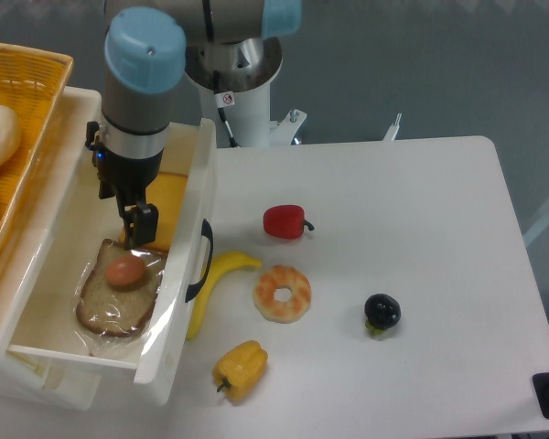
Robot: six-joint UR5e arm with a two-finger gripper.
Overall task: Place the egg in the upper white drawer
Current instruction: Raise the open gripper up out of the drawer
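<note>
You get bright, even overhead light across the white rectangular table (421,238), with only soft, short shadows under the objects. You see mild glare on the clear plastic film (160,306) inside the large white plastic drawer (190,229) at the left. Focus stays sharp throughout, with no noticeable edge distortion.

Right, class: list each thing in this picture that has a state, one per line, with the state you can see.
upper white drawer: pulled open.
egg: lying on the bread slice inside the drawer, not held.
bread slice: flat on the drawer floor.
gripper: above the egg, clear of it; the fingers are spread wide.
banana: lying on the table beside the drawer front.
yellow wicker basket: holds a pale ball.
</note>
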